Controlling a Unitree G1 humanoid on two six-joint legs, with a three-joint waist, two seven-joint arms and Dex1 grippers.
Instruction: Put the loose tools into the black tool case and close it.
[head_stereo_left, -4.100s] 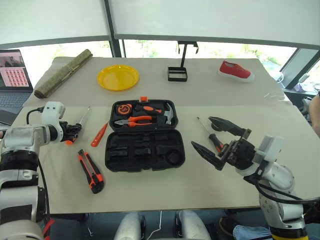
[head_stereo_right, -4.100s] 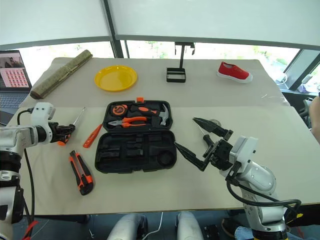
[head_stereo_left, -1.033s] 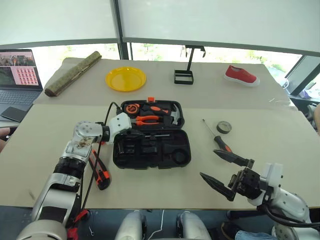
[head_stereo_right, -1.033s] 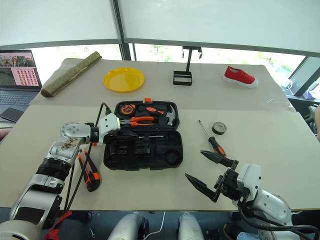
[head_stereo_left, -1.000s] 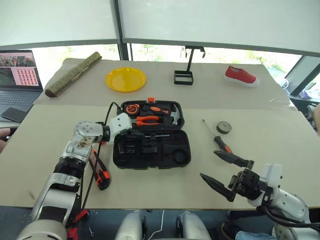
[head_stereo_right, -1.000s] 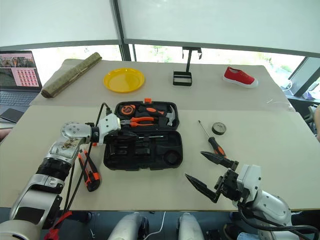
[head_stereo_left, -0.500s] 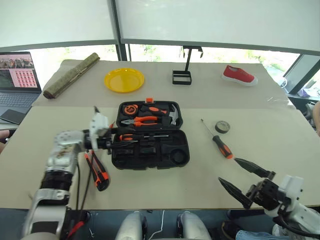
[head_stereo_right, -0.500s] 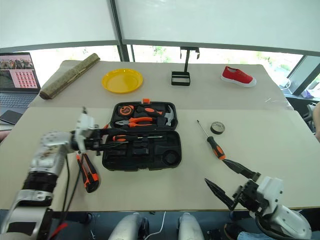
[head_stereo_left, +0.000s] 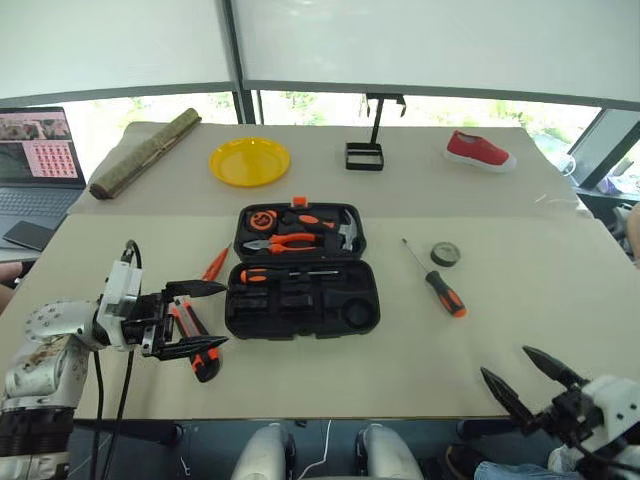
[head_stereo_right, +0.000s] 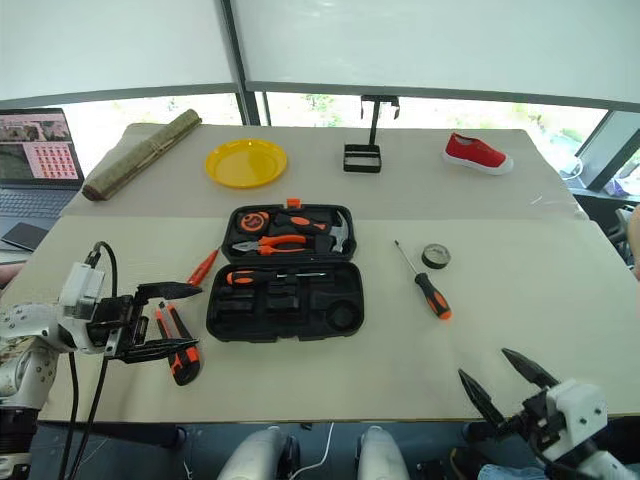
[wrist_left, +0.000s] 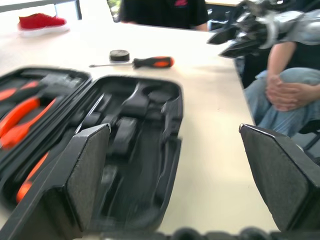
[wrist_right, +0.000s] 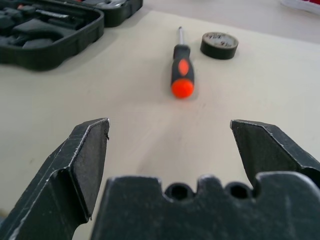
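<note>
The black tool case lies open mid-table, and one orange-black screwdriver rests in its near half. To its left lie the orange tester pen and the utility knife. My left gripper hovers open and empty over the knife, pointing at the case. Right of the case lie a second screwdriver and the dark tape roll. My right gripper is open and empty near the table's front right edge, facing that screwdriver and roll.
Pliers and a hammer sit in the case's far half. At the back stand a yellow plate, a rolled-up mat, a black wire stand and a red shoe. A laptop sits far left. A seated person shows beyond the table.
My left gripper opened, left the screwdriver in the case and drew back to the left. My right gripper swung right and down toward the table's front edge.
</note>
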